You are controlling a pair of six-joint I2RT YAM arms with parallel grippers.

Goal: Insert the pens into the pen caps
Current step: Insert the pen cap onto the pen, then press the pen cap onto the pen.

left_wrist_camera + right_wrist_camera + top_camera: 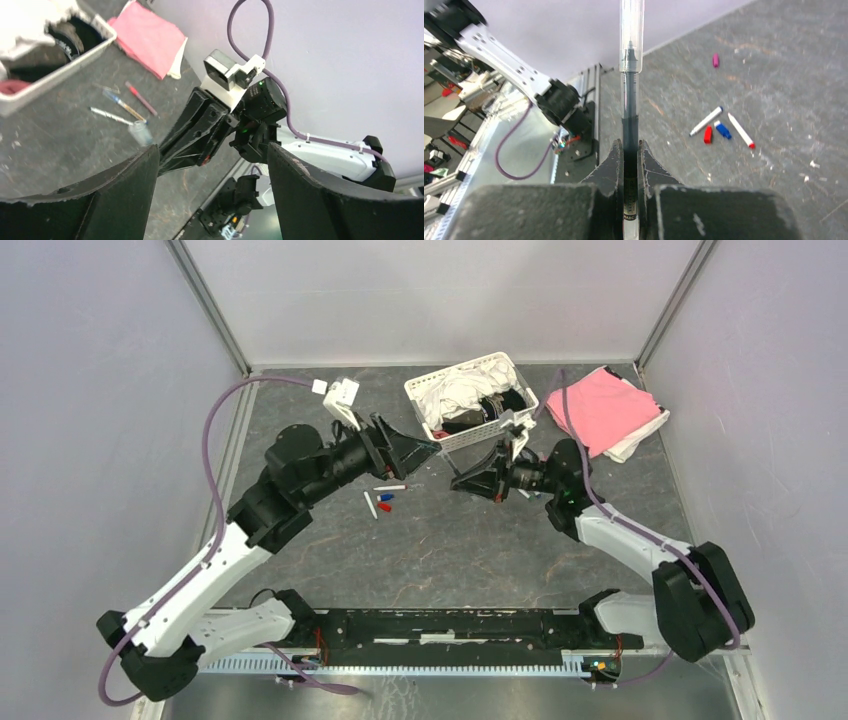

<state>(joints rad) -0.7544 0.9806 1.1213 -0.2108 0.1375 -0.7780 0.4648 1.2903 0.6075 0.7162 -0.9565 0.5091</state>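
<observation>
**One pen capped in mid-air, more waiting on the table**

One dark pen (629, 110) stands clamped upright in the right gripper (629, 150), whose jaws are closed tight on the lower barrel. A clear cap (631, 30) sits over its tip. The tip shows through the plastic, but I cannot tell whether the cap is pushed fully home.

The left gripper (211, 150) faces it with its fingers (125, 190) spread wide and nothing between them, so the cap rests on the pen alone.

My reading is that the step in hand is gripping the cap with the left gripper to press it home. The left arm should come in straight along the pen's line, since a sideways swing could clip the cap and knock it loose. A short push on its end would be safer than trusting it.

On the table (774, 75) a white pen with a blue end (706, 121) and a white pen with a red end (741, 131) lie just beside a red cap (708, 134) and a blue cap (722, 129), with a magenta cap (715, 60) well apart. Three more pens (122, 105) lie beyond the right gripper.

The finished pen is best laid away from that cluster, so it does not scatter the small caps.
</observation>
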